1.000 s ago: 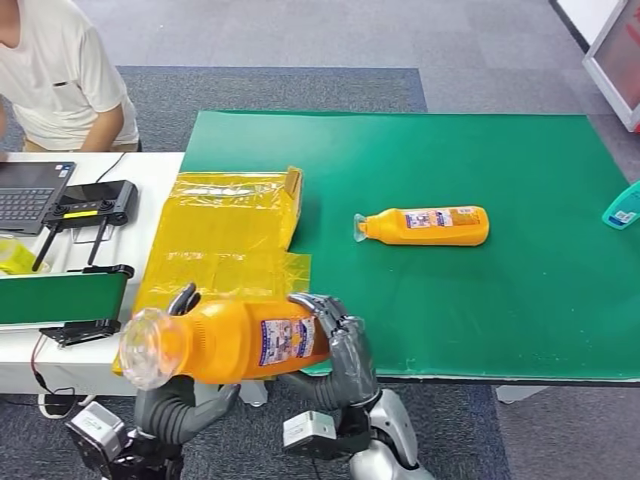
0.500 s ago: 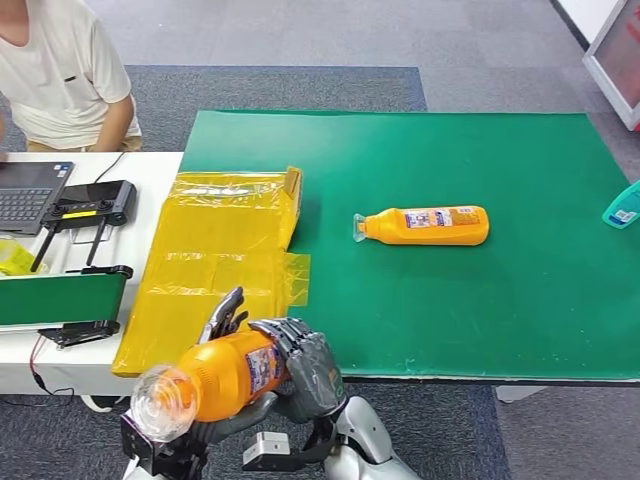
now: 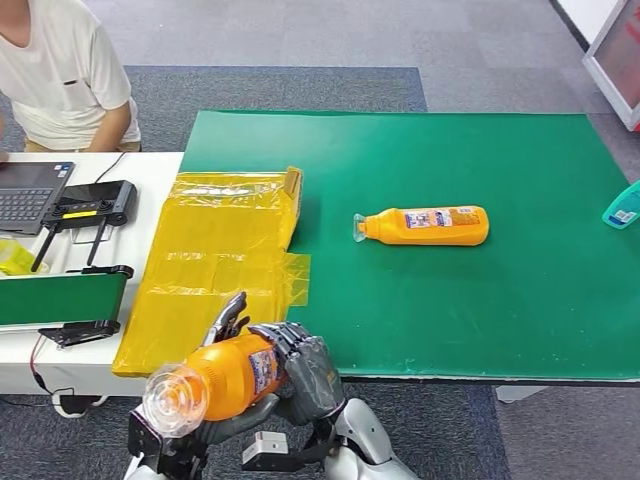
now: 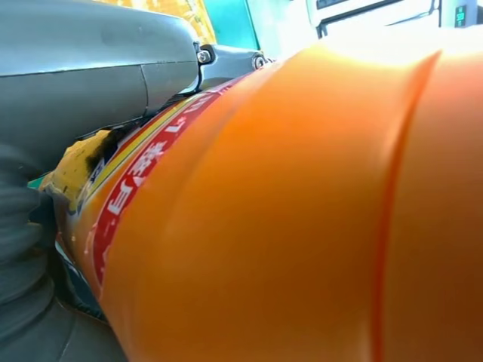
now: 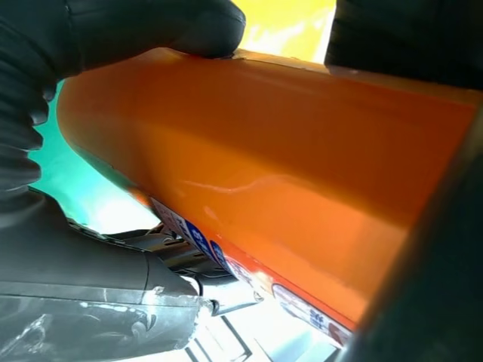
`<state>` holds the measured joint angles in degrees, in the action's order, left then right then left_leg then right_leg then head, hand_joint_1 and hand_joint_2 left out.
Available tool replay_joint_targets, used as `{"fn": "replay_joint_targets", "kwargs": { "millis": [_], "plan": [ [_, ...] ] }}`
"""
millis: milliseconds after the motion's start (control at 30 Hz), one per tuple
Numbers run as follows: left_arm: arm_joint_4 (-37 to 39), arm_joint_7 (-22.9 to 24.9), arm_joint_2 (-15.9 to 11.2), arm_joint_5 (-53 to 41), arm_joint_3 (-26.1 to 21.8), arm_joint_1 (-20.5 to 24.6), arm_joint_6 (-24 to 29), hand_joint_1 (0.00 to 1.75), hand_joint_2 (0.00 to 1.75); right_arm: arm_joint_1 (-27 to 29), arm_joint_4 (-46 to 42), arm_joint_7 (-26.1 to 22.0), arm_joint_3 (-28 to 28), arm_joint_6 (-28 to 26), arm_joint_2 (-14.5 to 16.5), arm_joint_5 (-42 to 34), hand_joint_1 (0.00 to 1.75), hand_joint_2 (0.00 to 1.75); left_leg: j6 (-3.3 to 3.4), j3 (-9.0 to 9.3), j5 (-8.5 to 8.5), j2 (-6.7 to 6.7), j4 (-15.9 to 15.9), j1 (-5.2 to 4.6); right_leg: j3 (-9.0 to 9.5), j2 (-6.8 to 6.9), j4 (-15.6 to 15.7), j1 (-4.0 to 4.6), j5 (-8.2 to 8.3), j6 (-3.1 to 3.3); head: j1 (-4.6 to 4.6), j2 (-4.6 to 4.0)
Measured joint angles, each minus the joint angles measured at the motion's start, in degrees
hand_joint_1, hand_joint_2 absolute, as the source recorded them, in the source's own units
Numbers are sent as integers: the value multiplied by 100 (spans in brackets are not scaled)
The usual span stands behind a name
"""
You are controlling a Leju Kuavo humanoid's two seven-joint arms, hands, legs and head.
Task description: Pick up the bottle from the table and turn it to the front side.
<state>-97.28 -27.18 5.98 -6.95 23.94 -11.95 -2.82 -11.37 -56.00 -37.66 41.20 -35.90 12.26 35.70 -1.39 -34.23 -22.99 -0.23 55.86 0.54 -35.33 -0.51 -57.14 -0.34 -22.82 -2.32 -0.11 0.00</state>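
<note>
Head view: the orange bottle (image 3: 226, 375) sits almost where it was half a second ago, a touch further right, and far from the level, side-on pose of a second back. It hangs in the air just off the near edge of the green mat (image 3: 483, 310), clear cap swung toward the camera. The right hand (image 3: 306, 365) wraps the base end, the left hand (image 3: 226, 322) holds it from the far side and beneath. The swing looks nearly paused, but the reorienting seems far from done. Its long axis runs from the mat's near edge back toward the robot, label facing up and right. A second bottle (image 3: 424, 225) lies on the mat.

Left wrist view: the bottle's orange wall sits tight against the hand, red-edged label (image 4: 143, 162) showing.

Right wrist view: dark fingers (image 5: 154, 26) clamp over the orange body.
</note>
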Motion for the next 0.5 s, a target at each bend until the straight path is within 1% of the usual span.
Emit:
{"fn": "replay_joint_targets", "kwargs": {
  "millis": [67, 167, 300, 333, 367, 400, 467, 500],
  "plan": [
    [13, 27, -21, -77, 11, 5, 4, 175, 175, -16, 64, -11, 9, -16, 8, -29, 175, 175, 0, 0, 0, 0, 0, 0, 0, 0, 0, 0, 0, 0, 0, 0],
    [67, 131, -89, -437, 73, 15, 142, 175, 175, -49, 246, -67, 22, -144, 34, -130, 175, 175, 0, 0, 0, 0, 0, 0, 0, 0, 0, 0, 0, 0, 1, 0],
    [142, 222, -189, -1024, 239, 31, 761, 175, 175, -69, 379, -7, 17, -279, 53, -150, 175, 175, 0, -1, 0, 0, 0, 0, 1, 0, 0, 0, 0, 0, 2, 0],
    [140, 178, -195, -1286, 264, 16, 1046, 175, 175, -67, 376, 29, 0, -286, 57, -102, 175, 175, 0, -1, 0, 0, 0, 0, 1, -1, 0, 0, 0, 0, 2, 0],
    [112, 53, -171, -1722, 274, -40, 1448, 175, 175, -64, 359, 56, -36, -292, 68, -29, 175, 175, -1, -1, 0, 2, 0, 0, -1, -4, -1, 0, 1, 1, 2, 0],
    [28, -141, -87, -2360, 246, -154, 1977, 175, 175, -72, 314, 52, -82, -298, 80, 45, 175, 175, -3, -1, -2, 9, 0, 0, -6, -13, -1, 0, 3, 2, 2, 0],
    [-281, -591, 123, -4022, 102, -388, 3143, 175, 175, -115, 139, 4, -165, -301, 108, 123, 175, 175, -4, -2, -3, 22, 1, -1, -13, -28, -1, -3, 5, 0, 1, 0],
    [-466, -711, 215, -4762, 15, -473, 3566, 175, 175, -136, 31, -9, -187, -297, 115, 122, 175, 175, -2, 0, -4, 23, 1, -2, -11, -29, 0, -4, 3, -3, 2, 0]
  ]
}}
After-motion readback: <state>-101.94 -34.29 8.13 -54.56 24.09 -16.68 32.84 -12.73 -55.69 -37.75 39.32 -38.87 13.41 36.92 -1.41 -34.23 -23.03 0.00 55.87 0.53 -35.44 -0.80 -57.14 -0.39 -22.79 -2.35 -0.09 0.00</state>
